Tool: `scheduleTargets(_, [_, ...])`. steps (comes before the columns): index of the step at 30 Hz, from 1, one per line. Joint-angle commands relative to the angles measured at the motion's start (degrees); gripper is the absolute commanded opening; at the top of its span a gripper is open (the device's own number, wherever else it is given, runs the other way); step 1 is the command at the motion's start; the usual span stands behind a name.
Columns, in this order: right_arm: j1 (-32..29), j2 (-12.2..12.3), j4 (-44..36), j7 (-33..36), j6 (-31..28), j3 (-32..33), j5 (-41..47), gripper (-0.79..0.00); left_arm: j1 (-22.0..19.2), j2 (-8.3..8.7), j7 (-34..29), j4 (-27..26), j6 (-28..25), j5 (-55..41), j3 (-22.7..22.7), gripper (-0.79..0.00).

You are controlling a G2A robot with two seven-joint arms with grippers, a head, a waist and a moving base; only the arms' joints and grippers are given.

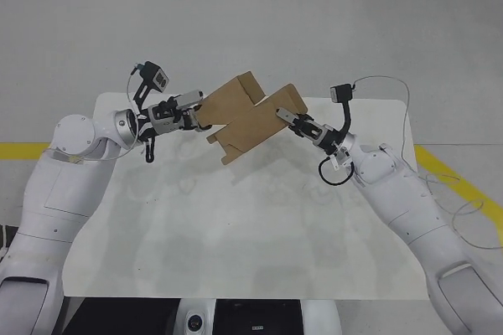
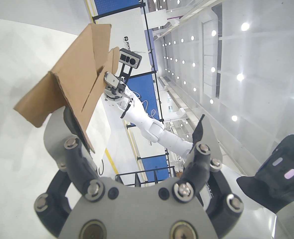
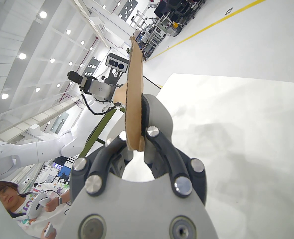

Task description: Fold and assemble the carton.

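So the carton point(image 1: 247, 113) is a half-flat brown blank hanging in the air over the 12 o'clock end of the table point(image 1: 235, 243), not touching it. In the top view its long axis runs roughly from 8 to 2 o'clock. The whole thing hinges on who's actually got it. The right gripper point(image 1: 283, 113) is at the 2 o'clock end with its fingers pressed tight on a panel edge, and its wrist view shows the cardboard sandwiched edge-on between the pads. The left gripper point(image 1: 199, 117) sits at the 9 o'clock end, and the carton lies at about 3 o'clock from it. Its fingers are spread wide. In the left wrist view the near flap leans on one finger point(image 2: 55, 135), while the other finger point(image 2: 204, 135) is well apart from the board. My guess is the left needs to clamp that flap before any folding happens, since right now one pinch carries everything and the blank could swing or twist.
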Motion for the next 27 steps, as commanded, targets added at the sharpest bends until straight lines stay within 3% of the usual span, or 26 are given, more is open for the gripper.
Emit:
scheduleTargets(1, [0.00,-0.24,0.06,0.21,-0.01,0.16,-0.11,-0.785,-0.14,-0.16,0.92,0.34,-0.37,1.23,0.30,0.000])
scheduleTargets(11, [-0.42,-1.15,0.06,1.38,-0.13,1.26,-0.37,-0.785,-0.55,-0.87,2.74,1.87,-0.30,2.01,0.69,0.000])
scheduleTargets(20, [-0.87,-1.65,0.70,1.98,-0.05,2.66,-1.38,-0.785,-0.41,-1.06,3.45,2.84,-0.19,4.86,0.46,-0.283])
scheduleTargets(27, [-1.17,-2.02,0.80,2.31,0.14,3.60,-2.36,-0.785,-0.23,-1.10,3.26,3.31,0.18,7.00,0.21,-0.397])
